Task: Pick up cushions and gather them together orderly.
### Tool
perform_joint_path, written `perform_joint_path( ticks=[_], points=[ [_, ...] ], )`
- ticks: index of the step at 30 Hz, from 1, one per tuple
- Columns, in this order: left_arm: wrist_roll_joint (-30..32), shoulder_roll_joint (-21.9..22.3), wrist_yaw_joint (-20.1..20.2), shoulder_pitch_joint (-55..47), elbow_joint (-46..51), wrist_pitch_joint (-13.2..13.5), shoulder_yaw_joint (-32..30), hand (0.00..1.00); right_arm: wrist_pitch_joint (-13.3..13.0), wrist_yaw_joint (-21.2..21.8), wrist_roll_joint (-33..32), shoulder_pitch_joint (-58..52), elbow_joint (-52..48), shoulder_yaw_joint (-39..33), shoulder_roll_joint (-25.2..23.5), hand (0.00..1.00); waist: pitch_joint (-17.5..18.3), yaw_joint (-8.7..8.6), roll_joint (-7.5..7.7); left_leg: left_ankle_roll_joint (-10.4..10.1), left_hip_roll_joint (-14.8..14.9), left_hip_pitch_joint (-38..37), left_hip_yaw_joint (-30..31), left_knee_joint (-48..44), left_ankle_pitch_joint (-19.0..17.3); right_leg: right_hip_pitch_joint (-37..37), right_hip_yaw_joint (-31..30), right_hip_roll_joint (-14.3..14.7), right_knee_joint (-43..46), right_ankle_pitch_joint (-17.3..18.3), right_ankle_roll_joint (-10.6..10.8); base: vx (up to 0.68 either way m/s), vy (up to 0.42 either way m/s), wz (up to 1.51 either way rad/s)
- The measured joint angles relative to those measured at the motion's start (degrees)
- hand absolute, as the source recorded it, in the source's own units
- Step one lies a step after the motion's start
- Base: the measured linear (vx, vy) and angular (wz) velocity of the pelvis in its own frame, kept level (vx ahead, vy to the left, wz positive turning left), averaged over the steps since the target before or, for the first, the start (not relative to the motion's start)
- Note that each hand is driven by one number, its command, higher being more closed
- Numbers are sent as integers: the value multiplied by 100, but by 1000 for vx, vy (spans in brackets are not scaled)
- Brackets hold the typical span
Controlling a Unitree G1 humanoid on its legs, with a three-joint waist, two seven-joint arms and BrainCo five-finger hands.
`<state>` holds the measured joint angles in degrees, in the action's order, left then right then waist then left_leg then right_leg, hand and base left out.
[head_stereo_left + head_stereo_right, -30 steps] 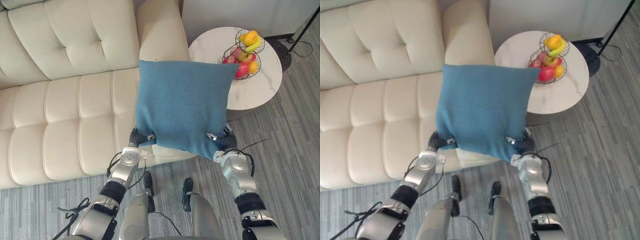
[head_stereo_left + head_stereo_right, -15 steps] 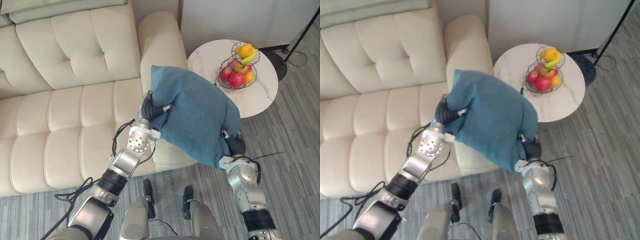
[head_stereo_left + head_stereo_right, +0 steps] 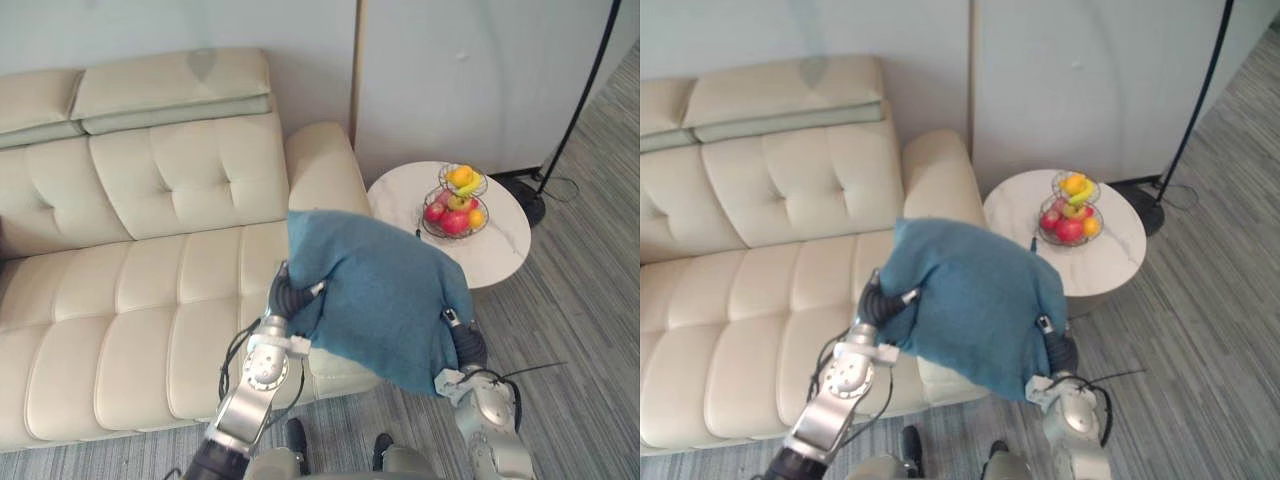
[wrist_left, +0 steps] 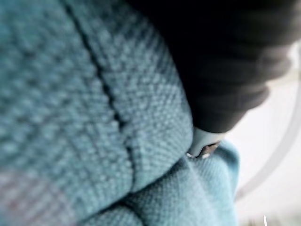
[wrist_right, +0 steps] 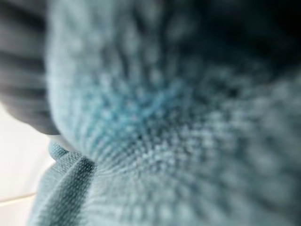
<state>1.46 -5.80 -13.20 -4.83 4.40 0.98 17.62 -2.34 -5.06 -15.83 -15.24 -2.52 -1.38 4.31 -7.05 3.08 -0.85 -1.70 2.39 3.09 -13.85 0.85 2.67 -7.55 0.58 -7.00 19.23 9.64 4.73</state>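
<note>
Cushion [image 3: 385,295]: blue, held up over the sofa [image 3: 130,300] front edge, mid-picture; slumped and folded now, not flat as a second ago.
Left hand [image 3: 292,297]: clenched into the cushion's 9 o'clock side, raised since then.
Right hand [image 3: 466,346]: at its 5 o'clock corner; it grips the cushion too.
Table [image 3: 395,205]: 2 o'clock, well clear.
Meaning: you are mid-carry; setting it down is not done.

Found cushion [image 3: 385,300] between left robot hand [image 3: 292,298] and right robot hand [image 3: 465,345], over front right corner of sofa [image 3: 150,280]. Found surface [image 3: 397,205] right of sofa, fruit basket [image 3: 455,205] on it, lamp base [image 3: 525,203] just behind on floor [image 3: 590,300].
</note>
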Motion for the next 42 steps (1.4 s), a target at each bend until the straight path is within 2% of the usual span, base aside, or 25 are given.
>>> perform_joint_path(
  ticks=[2, 5, 7, 8, 10, 12, 13, 16, 17, 18, 19, 20, 22, 23, 24, 25, 26, 28, 30, 32, 33, 34, 38, 40, 42],
  points=[
    [-542, 32, 170, -429, -69, -1, -186, 100, -1, 44, 14, -158, -145, 145, -9, 100, 34, 19, -2, -63, -101, 106, 393, -129, 6, 210, 212, -97, -31, 276, -37, -32, -59, 84],
    [-751, 132, 272, -699, -171, -3, -258, 100, -1, 73, 14, -306, -155, 189, 0, 100, 99, 41, -113, -74, -107, 342, 828, -425, 4, 381, 720, -132, 5, 352, -95, -33, -61, 105],
    [-845, 230, 387, -922, -177, -4, -363, 100, 1, 137, 20, -354, -165, 197, 3, 100, 139, 60, -196, -36, -23, 598, 716, -640, -196, 482, 1261, -260, 134, 455, -138, -98, -46, 117],
    [-882, 283, 439, -962, -187, -3, -395, 100, 1, 138, 25, -357, -194, 186, 6, 100, 134, 60, -185, -10, 77, 633, 454, -717, -310, 549, 1462, -350, 85, 454, -141, -112, 25, 119],
    [-1033, 432, 493, -967, -285, 0, -443, 100, 0, 120, 160, -312, -371, 140, 19, 100, 130, 129, -138, 255, 437, 804, -416, -1276, -488, 577, 1808, -658, 105, 462, -155, -90, 87, 91],
    [-1067, 463, 501, -970, -364, 1, -471, 100, -4, 95, 234, -297, -503, 134, 20, 100, 136, 140, -140, 231, 851, 774, -658, -1731, -491, 693, 2007, -876, 66, 411, -64, -29, 147, 62],
    [-1067, 487, 511, -968, -373, 10, -469, 100, -25, 71, 236, -293, -503, 114, 20, 100, 202, 136, -153, 168, 1116, 743, -692, -1783, -483, 720, 2095, -940, -2, 353, 35, -5, 214, 55],
    [-1068, 519, 575, -856, -585, 107, -332, 100, -42, -16, 248, -286, -481, -73, 21, 100, 391, 63, -216, 31, 1550, 599, -1013, -1524, -389, 776, 2350, -1117, -253, 129, 416, 52, 354, 57],
    [-1076, 503, 578, -768, -729, 113, -266, 100, -77, -41, 249, -241, -360, -143, 2, 100, 435, 10, -166, -544, 1495, 589, -1177, -1409, -298, 854, 2413, -1210, -353, 20, 598, 128, 447, 66],
    [-1088, 437, 572, -639, -961, 110, -211, 100, -95, -74, 249, -154, -84, -172, -57, 100, 512, -1, -24, -599, 1203, 600, -1168, -1408, -297, 956, 2377, -1396, -684, -296, 610, 164, 540, 50],
    [-1168, 351, 570, -575, -1129, 110, -189, 100, -97, -83, 251, -79, 146, -176, -112, 100, 588, -3, 100, -481, 1038, 715, -1121, -1462, -383, 988, 2331, -1461, -1002, -743, 582, 142, 448, 39],
    [-1213, 286, 573, -518, -1198, 112, -173, 100, -96, -109, 252, -52, 223, -182, -162, 100, 580, 13, 140, -352, 948, 883, -1042, -1710, -564, 1047, 2317, -1518, -1157, -1061, 589, 136, 461, 38],
    [-1282, 168, 580, -447, -1317, 100, -115, 100, -95, -181, 255, -55, 316, -190, -247, 100, 524, 28, 223, -112, 874, 1163, -994, -2514, -1138, 1067, 2126, -1758, -1067, -1471, 671, 127, 487, 27],
    [-1283, 147, 580, -479, -1361, 90, -114, 100, -89, -183, 255, -58, 386, -183, -244, 100, 517, 45, 202, -6, 838, 1168, -1000, -2728, -1339, 1000, 2051, -1851, -885, -1688, 584, 79, 450, 1],
    [-1283, 112, 580, -501, -1365, 92, -110, 100, -88, -183, 255, -61, 420, -164, -209, 100, 509, 39, 180, 77, 790, 1125, -1017, -2749, -1461, 838, 1975, -1946, -618, -1854, 365, 66, 455, -6],
    [-1282, 46, 580, -492, -1364, 94, -119, 100, -88, -182, 255, -38, 433, -115, -220, 100, 469, 28, 134, 128, 766, 1039, -1065, -2700, -1550, 553, 1724, -1957, -71, -1701, -32, 51, 334, -5],
    [-1281, 4, 580, -488, -1363, 93, -134, 100, -88, -180, 256, -21, 434, -71, -229, 100, 433, 5, 94, 129, 761, 964, -1066, -2627, -1569, 311, 1359, -1776, 414, -1312, 35, 99, 428, -11],
    [-1278, -77, 580, -515, -1362, 93, -139, 100, -88, -170, 268, -21, 440, -42, -276, 100, 377, -71, 50, 199, 528, 441, -1197, -1985, -1465, -171, 722, -968, 1273, -303, 357, 106, 344, -9],
    [-1280, -83, 580, -511, -1339, 96, -148, 100, -90, -161, 267, 25, 440, -40, -332, 100, 441, -110, 178, 245, 275, 142, -1376, -1489, -1321, -393, 757, -499, 1162, 25, 314, 73, 151, -19],
    [-1279, -86, 580, -499, -1320, 97, -152, 100, -95, -153, 267, 114, 439, -30, -323, 100, 459, -99, 220, 259, 80, -70, -1578, -1243, -1269, -555, 1023, -94, 713, 86, 117, 105, 85, -41],
    [-1279, -87, 580, -492, -1288, 90, -153, 100, -95, -151, 268, 125, 439, -5, -322, 100, 461, -114, 203, 257, -21, -150, -1621, -1179, -1275, -550, 1012, 133, 336, 34, -92, 129, 52, -15],
    [-1269, -72, 580, -486, -1233, 87, -152, 100, -95, -158, 267, 121, 439, -19, -306, 100, 473, -172, 186, 241, -79, -141, -1578, -1194, -1307, -515, 789, 283, 69, -79, -595, 152, 16, 1],
    [-1269, -14, 581, -494, -1183, 55, -73, 100, -92, -172, 246, -41, 286, -41, -195, 100, 399, -268, 111, 133, 73, -77, -1219, -1803, -1378, -110, 834, 325, -182, -102, -566, 190, -34, 18],
    [-1277, 5, 603, -520, -1160, 42, 45, 100, -92, -175, 243, -283, -125, -92, -174, 100, 314, -259, 45, 99, 450, 335, -1060, -3398, -1397, 391, 836, 385, -412, 19, -589, 130, -60, 21],
    [-1277, 112, 623, -612, -1053, 37, 44, 100, -93, -182, 244, -441, -479, -91, -106, 100, 221, -221, -166, 152, 811, 691, -786, -4608, -1247, 615, 766, 533, -404, 245, -687, 52, 20, -13]
  ],
)
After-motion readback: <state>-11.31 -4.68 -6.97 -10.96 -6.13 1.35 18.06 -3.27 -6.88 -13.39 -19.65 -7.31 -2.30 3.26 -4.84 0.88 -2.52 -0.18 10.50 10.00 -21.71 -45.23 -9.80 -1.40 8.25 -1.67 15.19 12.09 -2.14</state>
